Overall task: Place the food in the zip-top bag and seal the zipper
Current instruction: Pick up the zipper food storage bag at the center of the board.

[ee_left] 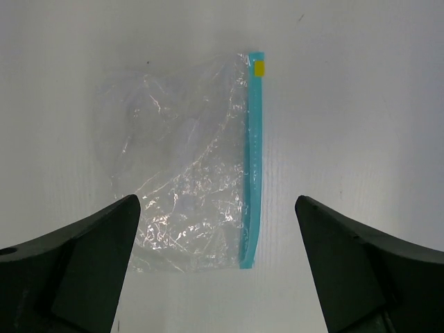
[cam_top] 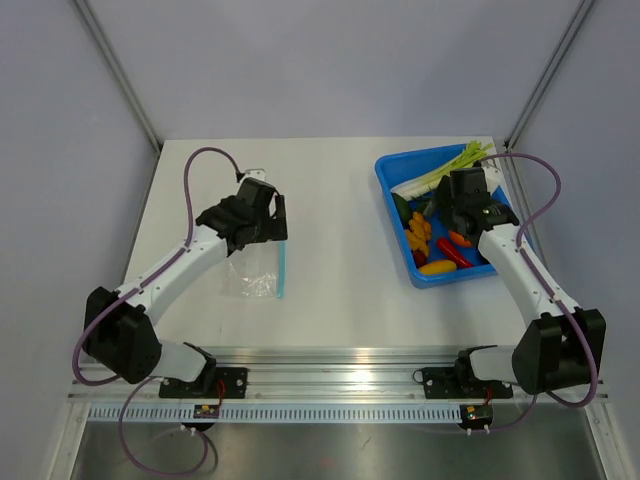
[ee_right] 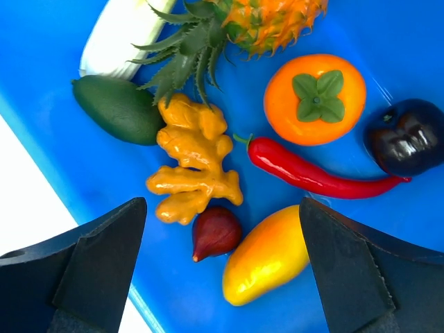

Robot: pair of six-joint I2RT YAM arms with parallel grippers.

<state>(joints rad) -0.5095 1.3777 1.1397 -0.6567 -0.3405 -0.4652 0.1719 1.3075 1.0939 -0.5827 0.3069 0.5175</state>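
The clear crinkly zip-top bag (cam_top: 256, 270) lies flat on the white table, its blue-green zipper (cam_top: 282, 268) along the right edge; both show in the left wrist view, bag (ee_left: 184, 173) and zipper (ee_left: 254, 159). My left gripper (ee_left: 216, 208) is open above the bag. The food lies in the blue tray (cam_top: 392, 185): a lumpy orange ginger piece (ee_right: 192, 159), a yellow oblong piece (ee_right: 267, 255), a red chili (ee_right: 312, 173). My right gripper (ee_right: 222, 215) is open just above them, empty.
The tray also holds a leek stalk (cam_top: 445, 165), a green avocado-like piece (ee_right: 118, 107), a small pineapple (ee_right: 263, 21), a round orange fruit with green top (ee_right: 316, 97), a dark plum (ee_right: 409, 135) and a small maroon bulb (ee_right: 216, 232).
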